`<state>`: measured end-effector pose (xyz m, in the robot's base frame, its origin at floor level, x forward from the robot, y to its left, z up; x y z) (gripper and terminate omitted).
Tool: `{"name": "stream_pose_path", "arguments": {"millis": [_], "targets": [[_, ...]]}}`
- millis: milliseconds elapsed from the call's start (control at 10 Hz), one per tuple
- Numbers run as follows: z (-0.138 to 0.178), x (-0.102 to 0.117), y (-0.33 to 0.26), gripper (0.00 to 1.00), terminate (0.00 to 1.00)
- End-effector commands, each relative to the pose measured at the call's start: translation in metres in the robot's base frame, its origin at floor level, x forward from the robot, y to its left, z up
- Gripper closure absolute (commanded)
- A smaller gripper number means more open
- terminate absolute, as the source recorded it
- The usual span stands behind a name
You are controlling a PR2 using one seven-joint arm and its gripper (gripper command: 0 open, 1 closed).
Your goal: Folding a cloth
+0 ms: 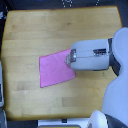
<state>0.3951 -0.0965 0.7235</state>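
Note:
The pink-magenta cloth (pixel 54 69) lies flat on the wooden table (pixel 45 30), a little toward the exterior view's left of centre. My gripper (pixel 68 58) comes in from the exterior view's right and sits over the cloth's upper right corner. Its fingertips are small and blurred against the grey-white gripper body (pixel 90 56), so I cannot tell whether they are open or shut, or whether they hold the cloth. The cloth's right edge is partly hidden under the gripper.
The robot's white body (pixel 117 95) fills the exterior view's right and lower right. A pale object (pixel 2 85) stands at the left edge of the table. The table's far edge runs along the top of the view.

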Motion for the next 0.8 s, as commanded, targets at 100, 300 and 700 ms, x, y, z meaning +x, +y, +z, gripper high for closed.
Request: {"name": "stream_pose_path", "arguments": {"millis": [100,300,700], "targets": [[0.0017,0.0080,0.0022,1.00,0.00],[0.0033,0.0088,0.0018,1.00,0.00],[0.0093,0.0088,0.0017,1.00,0.00]]}}
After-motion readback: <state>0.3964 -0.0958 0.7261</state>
